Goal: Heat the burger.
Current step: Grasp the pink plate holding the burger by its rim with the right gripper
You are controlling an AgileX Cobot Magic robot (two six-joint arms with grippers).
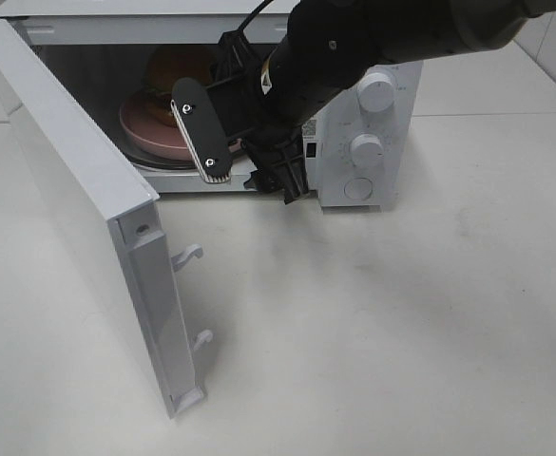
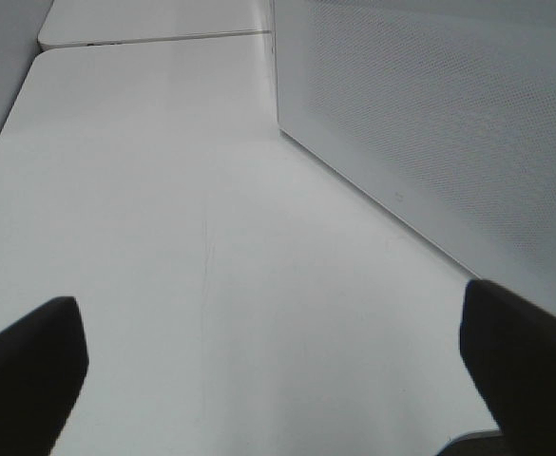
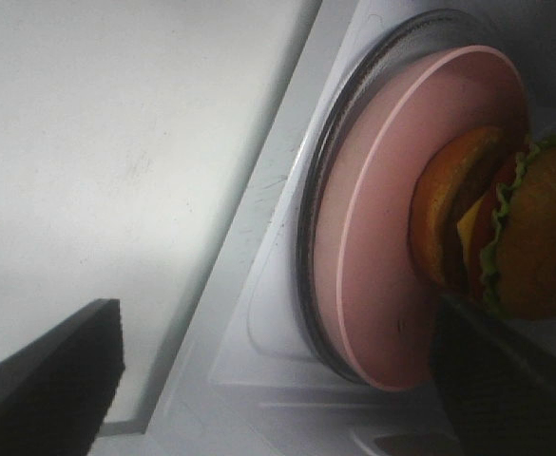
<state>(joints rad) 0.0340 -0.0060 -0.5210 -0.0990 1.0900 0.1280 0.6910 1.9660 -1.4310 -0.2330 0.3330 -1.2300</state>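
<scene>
The burger (image 3: 515, 237) sits on the pink plate (image 3: 373, 256) inside the microwave (image 1: 373, 142); your right gripper (image 1: 249, 157), at the doorway, gapes wide, holding nothing.

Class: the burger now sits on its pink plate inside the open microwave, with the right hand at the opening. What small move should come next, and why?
Probably draw the right hand back out of the microwave. The burger already rests on the pink plate on the turntable, and the hand's fingers stand open, holding nothing. The door cannot swing shut while the arm fills the opening.
</scene>
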